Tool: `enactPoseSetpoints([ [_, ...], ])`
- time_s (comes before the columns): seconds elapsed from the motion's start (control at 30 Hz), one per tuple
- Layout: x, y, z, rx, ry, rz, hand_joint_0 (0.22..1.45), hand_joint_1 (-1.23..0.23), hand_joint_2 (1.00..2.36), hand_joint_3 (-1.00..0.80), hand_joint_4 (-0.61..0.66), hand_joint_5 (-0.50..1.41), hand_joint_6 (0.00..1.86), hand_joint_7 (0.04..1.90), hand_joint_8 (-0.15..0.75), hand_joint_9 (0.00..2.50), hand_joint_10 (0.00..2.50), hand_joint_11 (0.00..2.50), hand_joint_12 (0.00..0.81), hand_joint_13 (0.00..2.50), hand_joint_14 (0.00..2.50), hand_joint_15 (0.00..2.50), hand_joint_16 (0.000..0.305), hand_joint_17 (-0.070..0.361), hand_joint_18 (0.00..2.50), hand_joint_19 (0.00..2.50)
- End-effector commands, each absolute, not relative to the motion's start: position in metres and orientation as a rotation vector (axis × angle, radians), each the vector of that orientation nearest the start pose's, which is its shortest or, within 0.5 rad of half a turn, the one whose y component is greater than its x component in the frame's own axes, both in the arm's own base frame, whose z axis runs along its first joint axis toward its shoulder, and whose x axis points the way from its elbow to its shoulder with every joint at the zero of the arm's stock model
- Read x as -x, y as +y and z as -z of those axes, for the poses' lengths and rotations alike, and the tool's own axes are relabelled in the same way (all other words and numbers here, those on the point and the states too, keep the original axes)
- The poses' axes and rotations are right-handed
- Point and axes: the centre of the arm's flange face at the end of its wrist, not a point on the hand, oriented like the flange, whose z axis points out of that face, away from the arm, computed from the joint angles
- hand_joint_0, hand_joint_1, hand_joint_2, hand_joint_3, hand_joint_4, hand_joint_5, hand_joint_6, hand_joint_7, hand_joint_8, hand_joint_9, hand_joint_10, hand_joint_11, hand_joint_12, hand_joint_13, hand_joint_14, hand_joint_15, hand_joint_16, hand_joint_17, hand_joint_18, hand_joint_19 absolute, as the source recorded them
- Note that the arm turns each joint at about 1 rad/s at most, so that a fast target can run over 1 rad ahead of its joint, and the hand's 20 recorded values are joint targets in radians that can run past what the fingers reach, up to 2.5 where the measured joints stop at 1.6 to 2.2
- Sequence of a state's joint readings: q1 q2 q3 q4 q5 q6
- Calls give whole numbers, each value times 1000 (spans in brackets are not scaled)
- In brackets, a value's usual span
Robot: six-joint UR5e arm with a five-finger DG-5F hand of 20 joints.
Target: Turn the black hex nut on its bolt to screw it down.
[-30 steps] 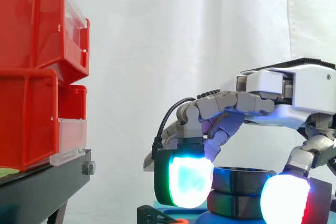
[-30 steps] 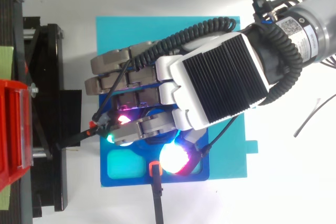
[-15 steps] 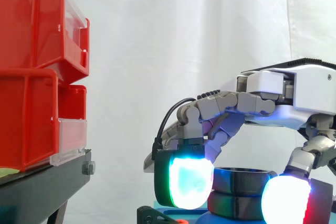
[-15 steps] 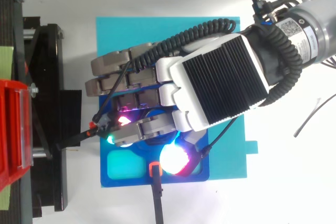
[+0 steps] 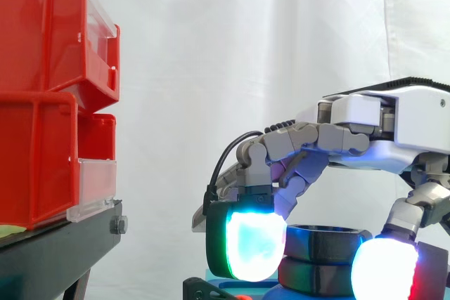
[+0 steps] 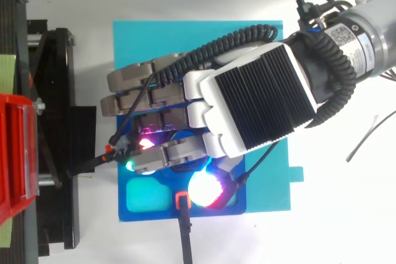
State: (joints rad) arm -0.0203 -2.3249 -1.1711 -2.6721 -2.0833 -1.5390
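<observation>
- Nearest me, the hand (image 5: 394, 128) hangs palm-down, its fingers curled over. One glowing pad (image 5: 253, 244) sits on the side away from the wrist. The thumb (image 5: 385, 268) glows white and red on the wrist side.
- The nut (image 5: 323, 242) sits straight below the fingers, between those two pads. The finger pad overlaps its edge, so I'd say the hand is clamped on the nut. I can't make out the thumb's contact for certain.
- The nut lies flat with its axis upright, running up through the fingers. Screwing it down is therefore a twist of the whole hand about that vertical line, with no sideways shift.
- Under the nut there is a second black ring of the same width, which is probably the bolt's base.
- Below the hand, seen from above, is a blue fixture (image 6: 210, 212). An orange clip (image 6: 182, 200) is on its edge by the thumb.
- The fixture rests on a teal board (image 6: 185, 35), which runs out past the fingers.
- Beyond the fingertips, well apart, is the black stand (image 5: 56, 251) with red bins (image 5: 42, 89).
- Farthest back is the white curtain (image 5: 232, 47).
</observation>
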Motion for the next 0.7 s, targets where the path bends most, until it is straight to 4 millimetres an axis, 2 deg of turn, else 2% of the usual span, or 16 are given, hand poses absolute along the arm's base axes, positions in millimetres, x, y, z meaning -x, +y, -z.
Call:
enactPoseSetpoints([
  [0.0,-755,-98,-247,382,1432,-383,469,-565,1000,-500,192,-24,503,1386,324,912,11,281,418,540,7,192,57,128,365,365],
  [0.3,-755,-97,-248,385,1429,-385,358,-568,1000,-500,260,-82,504,1044,335,735,10,257,468,385,6,175,70,157,202,331],
  [0.67,-765,-88,-272,391,1420,-394,352,-556,1000,-500,242,-113,504,913,335,660,9,239,472,351,5,164,71,159,178,340],
])
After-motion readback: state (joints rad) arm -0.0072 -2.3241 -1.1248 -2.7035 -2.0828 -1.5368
